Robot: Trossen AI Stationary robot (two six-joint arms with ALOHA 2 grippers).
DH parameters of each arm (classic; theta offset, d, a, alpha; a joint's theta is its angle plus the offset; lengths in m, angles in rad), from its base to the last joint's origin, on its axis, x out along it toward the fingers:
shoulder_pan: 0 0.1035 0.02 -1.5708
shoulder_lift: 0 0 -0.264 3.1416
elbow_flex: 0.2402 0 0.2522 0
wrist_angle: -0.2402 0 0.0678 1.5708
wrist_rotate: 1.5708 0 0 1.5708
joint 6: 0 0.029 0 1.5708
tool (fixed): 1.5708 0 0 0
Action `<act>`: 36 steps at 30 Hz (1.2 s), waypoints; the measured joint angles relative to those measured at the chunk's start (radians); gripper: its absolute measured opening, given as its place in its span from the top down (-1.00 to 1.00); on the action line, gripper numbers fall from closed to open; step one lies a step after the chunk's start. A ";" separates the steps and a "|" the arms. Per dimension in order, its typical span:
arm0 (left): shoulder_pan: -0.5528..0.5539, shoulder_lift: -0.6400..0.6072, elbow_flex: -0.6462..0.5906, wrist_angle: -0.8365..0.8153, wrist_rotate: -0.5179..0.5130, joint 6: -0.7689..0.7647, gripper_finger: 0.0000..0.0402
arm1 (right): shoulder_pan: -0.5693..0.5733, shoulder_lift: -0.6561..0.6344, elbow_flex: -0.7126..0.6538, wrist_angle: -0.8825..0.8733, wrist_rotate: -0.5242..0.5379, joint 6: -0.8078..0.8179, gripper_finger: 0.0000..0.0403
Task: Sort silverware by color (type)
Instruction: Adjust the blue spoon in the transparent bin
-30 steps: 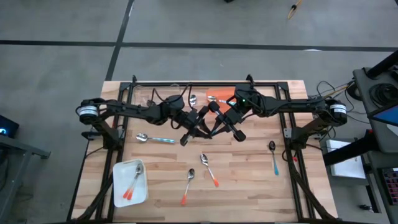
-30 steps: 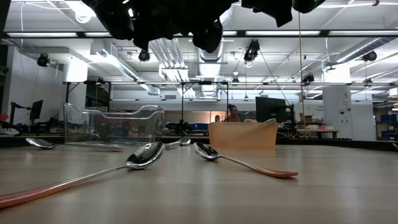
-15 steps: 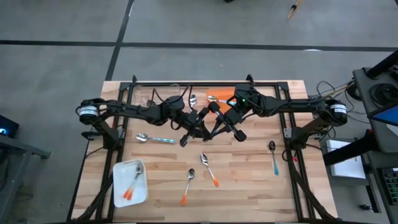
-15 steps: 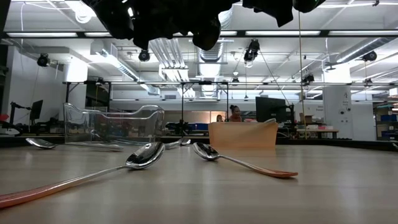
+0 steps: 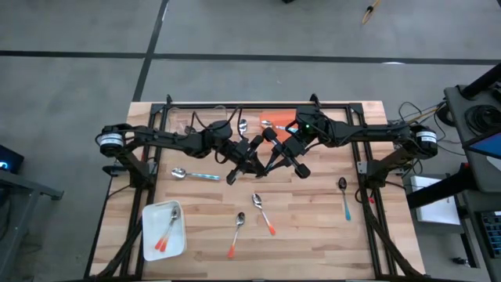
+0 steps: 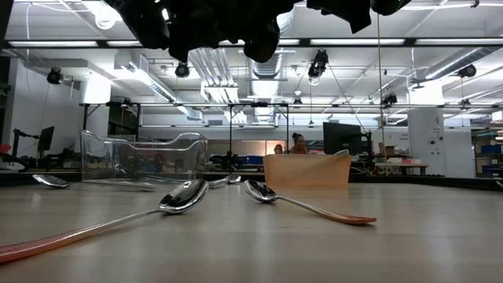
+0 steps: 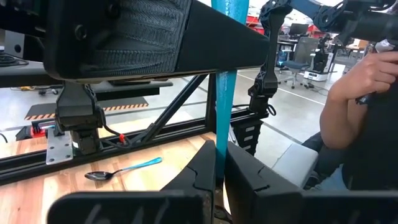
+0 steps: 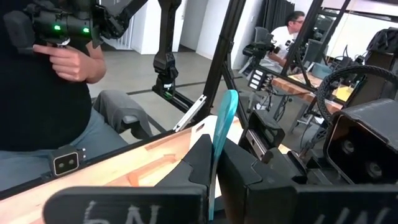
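Left gripper (image 7: 216,180) newly clamped on teal-handled spoon (image 7: 224,93)

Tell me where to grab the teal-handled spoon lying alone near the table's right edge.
Take the teal-handled spoon at mid-handle, coming straight down and closing across its width. It lies flat on the table with its dark bowl toward the far edge. The handle is thin and straight, with nothing beside it.

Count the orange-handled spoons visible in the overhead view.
4: two in the white tray at the near left, spoons and; two loose on the table's near middle, and. The arms or the orange bin may hide more.
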 joint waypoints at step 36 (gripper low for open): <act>0.054 -0.070 0.002 -0.232 -0.137 0.032 0.99 | -0.034 -0.034 -0.001 0.004 0.094 0.108 0.11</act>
